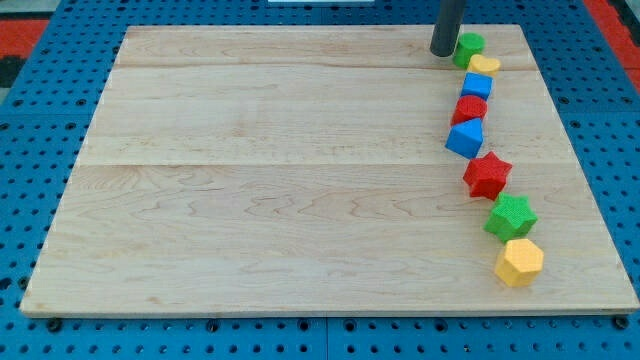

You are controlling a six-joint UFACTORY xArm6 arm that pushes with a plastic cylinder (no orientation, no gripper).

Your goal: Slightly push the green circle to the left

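The green circle (468, 46) sits at the view's top right of the wooden board (280, 170), first in a curved line of blocks. My tip (443, 51) stands just to its left, very close to or touching its left side. Below the green circle come a yellow block (485, 65), a blue cube (477, 86), a red block (469, 108), a blue triangular block (465, 138), a red star (487, 175), a green star (511, 217) and a yellow hexagon (519, 262).
The board lies on a blue perforated table (30, 150). The line of blocks runs down the board's right side, close to its right edge. A red surface (20, 30) shows at the view's top corners.
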